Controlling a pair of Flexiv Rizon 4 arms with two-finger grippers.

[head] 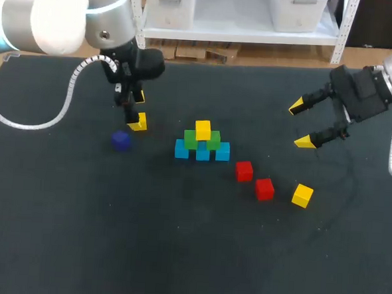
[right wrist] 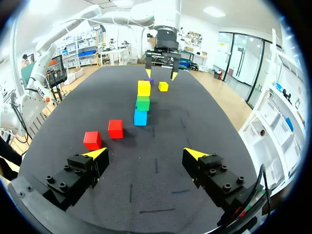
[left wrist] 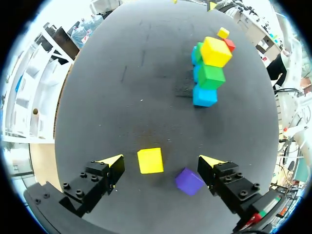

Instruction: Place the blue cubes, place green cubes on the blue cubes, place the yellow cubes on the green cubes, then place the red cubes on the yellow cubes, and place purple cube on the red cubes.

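Both pairs of jaws stand apart and hold nothing. The left gripper (left wrist: 161,161) hangs over a small, hard-looking yellow cube (left wrist: 150,160). The cube lies between its fingers without touching either, and a small purple cube (left wrist: 189,181) sits just beside one finger. In the head view these two are left of centre, on the black table mat (head: 176,252). The stack of blue, green and yellow cubes (head: 202,144) is at the middle, with two red cubes (head: 244,170) and another yellow cube (head: 302,195) to its lower right. The right gripper (head: 300,124) is at the upper right. The yellow cube looks light, rigid and flat-faced, so pinch two opposite side faces squarely at mid-height. A skewed grip would probably twist it or nudge the purple one.
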